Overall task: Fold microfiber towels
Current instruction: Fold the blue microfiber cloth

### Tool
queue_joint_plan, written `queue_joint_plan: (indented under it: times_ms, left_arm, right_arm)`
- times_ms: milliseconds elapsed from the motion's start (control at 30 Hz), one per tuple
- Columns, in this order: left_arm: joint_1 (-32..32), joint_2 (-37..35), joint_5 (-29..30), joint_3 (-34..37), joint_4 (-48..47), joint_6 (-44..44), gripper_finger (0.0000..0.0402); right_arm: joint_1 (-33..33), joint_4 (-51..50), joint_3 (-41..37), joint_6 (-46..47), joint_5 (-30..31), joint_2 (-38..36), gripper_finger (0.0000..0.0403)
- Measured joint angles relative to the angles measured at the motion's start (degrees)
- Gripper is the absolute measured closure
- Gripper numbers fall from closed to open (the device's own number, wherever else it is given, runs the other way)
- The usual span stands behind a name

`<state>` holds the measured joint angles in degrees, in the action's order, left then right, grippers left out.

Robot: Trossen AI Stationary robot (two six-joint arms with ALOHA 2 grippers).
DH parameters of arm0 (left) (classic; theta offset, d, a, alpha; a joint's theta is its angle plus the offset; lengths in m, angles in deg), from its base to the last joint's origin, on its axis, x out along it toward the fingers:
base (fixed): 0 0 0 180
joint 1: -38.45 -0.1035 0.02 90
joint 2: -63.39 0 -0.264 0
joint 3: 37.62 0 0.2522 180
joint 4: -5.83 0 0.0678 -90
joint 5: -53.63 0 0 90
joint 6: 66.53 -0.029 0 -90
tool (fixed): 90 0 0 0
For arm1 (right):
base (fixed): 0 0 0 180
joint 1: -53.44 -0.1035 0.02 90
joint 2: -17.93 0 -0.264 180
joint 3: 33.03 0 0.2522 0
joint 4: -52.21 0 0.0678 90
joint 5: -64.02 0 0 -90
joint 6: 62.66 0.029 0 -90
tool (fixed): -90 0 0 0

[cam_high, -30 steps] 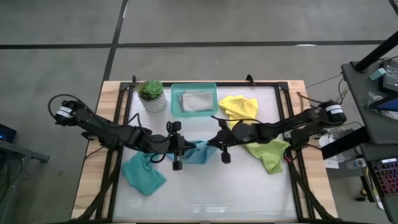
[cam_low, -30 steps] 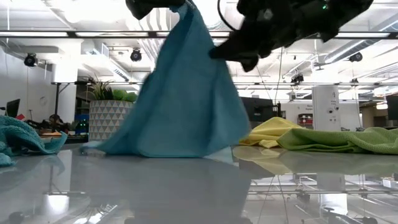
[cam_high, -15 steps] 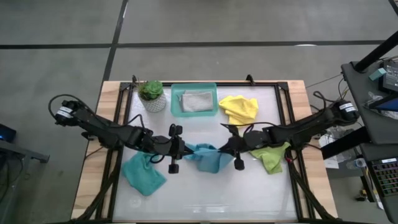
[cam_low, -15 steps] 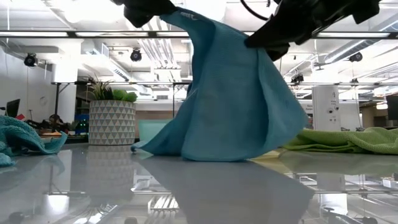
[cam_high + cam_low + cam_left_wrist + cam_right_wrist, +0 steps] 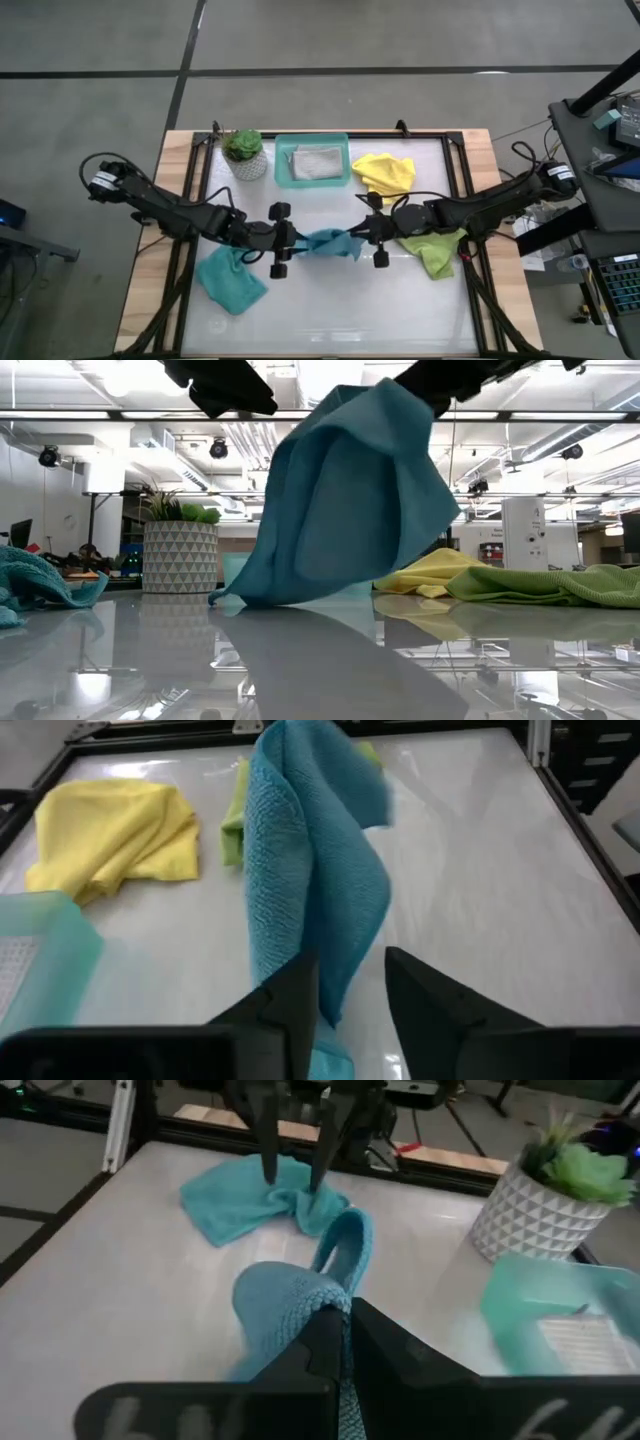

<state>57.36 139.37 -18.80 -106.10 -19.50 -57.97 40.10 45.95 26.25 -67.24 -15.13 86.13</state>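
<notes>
A teal-blue towel (image 5: 325,243) hangs at the table's middle from my right gripper (image 5: 340,1315), which is shut on it. Its lower edge (image 5: 250,598) rests on the table. My left gripper (image 5: 350,975) is open just left of it in the high view. Its fingers stand on either side of the towel's hanging fold (image 5: 320,910); I cannot tell whether they touch it. In the low view the towel's top edge (image 5: 310,420) is clear of the left gripper (image 5: 235,385). My right gripper pinches the towel's upper edge (image 5: 318,1302) between its two fingers, coming nearly level from the table's right side. One layer or several, I cannot tell. The towel hangs slack below the fingers, its lower edge on the table.
A second teal towel (image 5: 232,282) lies crumpled near left. A yellow towel (image 5: 385,175) and a lime green one (image 5: 432,250) lie at the right. A grey towel (image 5: 316,162) sits in the teal tray (image 5: 283,170) at the back, beside a potted plant (image 5: 245,155).
My right gripper has drawn its end of the towel toward the table's right edge and up, spreading it out. My left gripper has then opened and let go. The freed corner has sagged and folded over, so the towel hangs from my right gripper alone.
</notes>
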Motion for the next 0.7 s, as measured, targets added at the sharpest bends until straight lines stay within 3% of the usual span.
queue_joint_plan:
  times_ms: [167, 333, 567, 700]
  left_arm:
    - [0.0, 0.0, 0.7, 0.0, 0.0, -0.4, 0.028]
    - [0.0, 0.0, 6.0, 1.0, 0.0, -0.5, 0.0279]
    - [-1.0, 0.4, 10.9, 3.0, 0.8, 3.7, 0.0279]
    - [-2.7, 0.7, 11.7, 5.2, 6.2, 4.0, 0.0278]
  right_arm:
    - [0.1, -11.0, 6.3, 3.1, 6.1, 0.0, 0.0394]
    - [1.7, -27.8, 14.9, 11.7, 8.8, 0.2, 0.0394]
    - [2.0, -29.1, 16.6, 12.5, 8.7, 0.3, 0.0394]
    - [2.1, -29.2, 16.0, 12.2, 8.7, 0.4, 0.0394]
